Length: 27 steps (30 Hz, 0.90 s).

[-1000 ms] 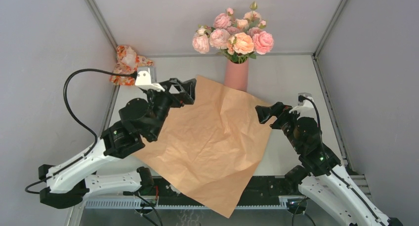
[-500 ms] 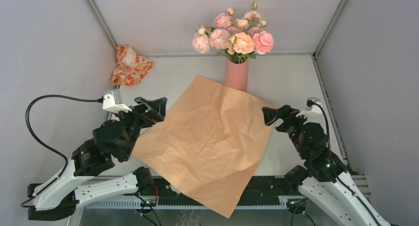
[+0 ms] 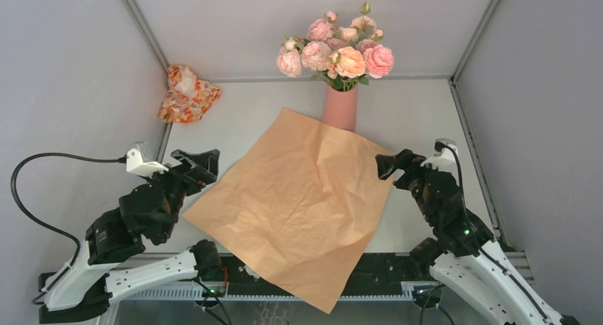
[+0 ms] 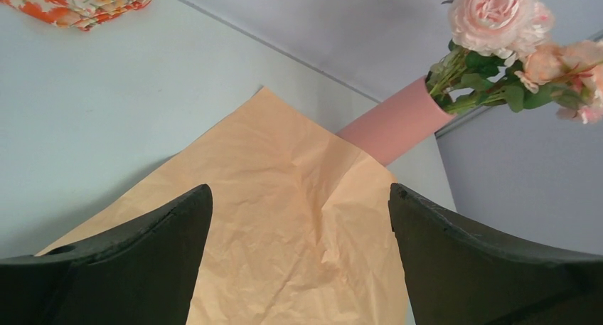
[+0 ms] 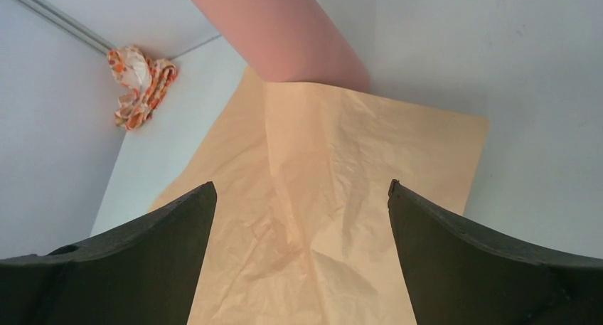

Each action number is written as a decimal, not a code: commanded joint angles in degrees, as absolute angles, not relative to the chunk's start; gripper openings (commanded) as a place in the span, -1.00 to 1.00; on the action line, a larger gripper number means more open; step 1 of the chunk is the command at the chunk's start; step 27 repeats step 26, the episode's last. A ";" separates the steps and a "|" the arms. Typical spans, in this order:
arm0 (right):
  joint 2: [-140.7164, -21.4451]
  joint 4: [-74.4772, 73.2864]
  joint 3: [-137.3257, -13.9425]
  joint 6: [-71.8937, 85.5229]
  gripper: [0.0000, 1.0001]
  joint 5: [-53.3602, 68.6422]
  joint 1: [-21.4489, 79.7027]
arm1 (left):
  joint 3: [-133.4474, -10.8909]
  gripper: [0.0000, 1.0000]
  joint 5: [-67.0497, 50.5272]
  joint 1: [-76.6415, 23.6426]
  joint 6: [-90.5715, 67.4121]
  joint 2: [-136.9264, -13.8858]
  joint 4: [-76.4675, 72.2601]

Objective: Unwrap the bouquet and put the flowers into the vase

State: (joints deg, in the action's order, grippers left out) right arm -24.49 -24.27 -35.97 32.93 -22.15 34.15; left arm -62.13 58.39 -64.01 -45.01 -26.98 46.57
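- flowers [image 3: 334, 51] stand upright in vase [image 3: 340, 106], far centre of tabletop [image 3: 419, 115], stems vertical
- tan wrapping paper [image 3: 299, 204] flat in front, far edge touching vase base
- right tool [image 3: 386, 166] nearer the vase, left tool [image 3: 205, 168] farther; both spread wide, holding nothing
- task looks done

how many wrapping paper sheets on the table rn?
1: the tan paper sheet lies spread flat in the middle, far corner by the vase. Another could hide underneath.
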 commanded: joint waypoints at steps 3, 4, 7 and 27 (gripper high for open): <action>-29.16 -19.32 -38.06 33.56 0.99 -23.72 38.11 | -65.82 0.95 61.32 -64.25 -47.93 -27.47 51.85; -29.85 -19.15 -38.24 33.51 0.99 -24.28 38.74 | -66.03 0.95 61.61 -64.25 -48.39 -27.20 52.60; -32.12 -18.44 -39.27 33.23 0.99 -24.73 39.90 | -66.22 0.96 62.00 -64.25 -49.18 -25.97 54.09; -42.97 -21.42 -46.14 34.07 0.99 -31.60 46.74 | -65.26 0.99 63.59 -64.25 -50.98 -22.50 57.60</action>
